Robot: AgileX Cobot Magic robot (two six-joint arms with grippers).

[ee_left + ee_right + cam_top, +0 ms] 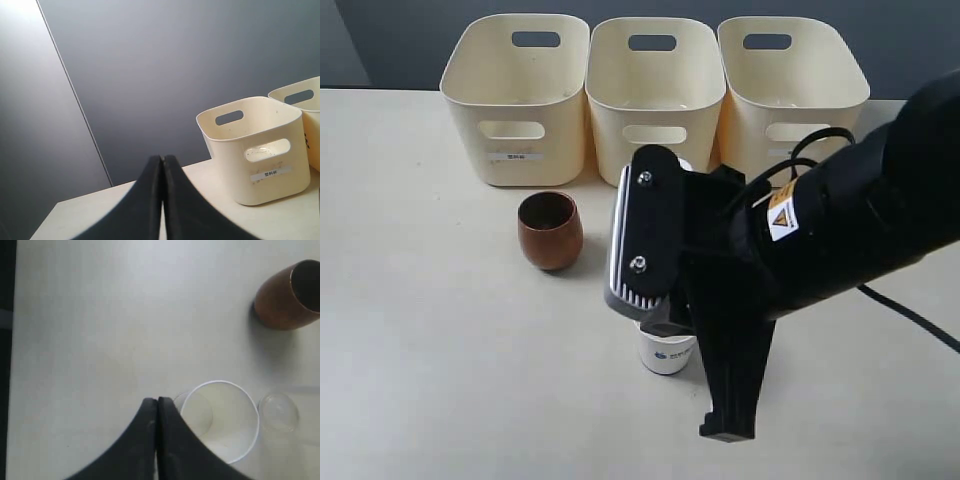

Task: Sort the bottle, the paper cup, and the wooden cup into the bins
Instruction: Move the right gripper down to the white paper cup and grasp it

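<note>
The white paper cup (pixel 665 354) stands upright on the table, mostly hidden under my right arm; from above its cream inside (pixel 220 422) shows. My right gripper (pixel 157 401) hovers just beside its rim, shut with nothing in it; its dark fingers (pixel 729 425) hang in front of the cup. A clear round shape, apparently the bottle (pixel 278 412), stands touching-close on the cup's other side. The reddish-brown wooden cup (pixel 550 231) (pixel 287 295) stands apart, in front of the left bin (pixel 516 95). My left gripper (pixel 162 159) is shut and empty, raised off to the side.
Three cream-yellow bins stand in a row at the back: left, middle (pixel 655 90) and right (pixel 790 90). The left wrist view shows one bin (pixel 257 150) and part of another (pixel 300 97) before a grey wall. My right arm (pixel 850 230) covers the middle right.
</note>
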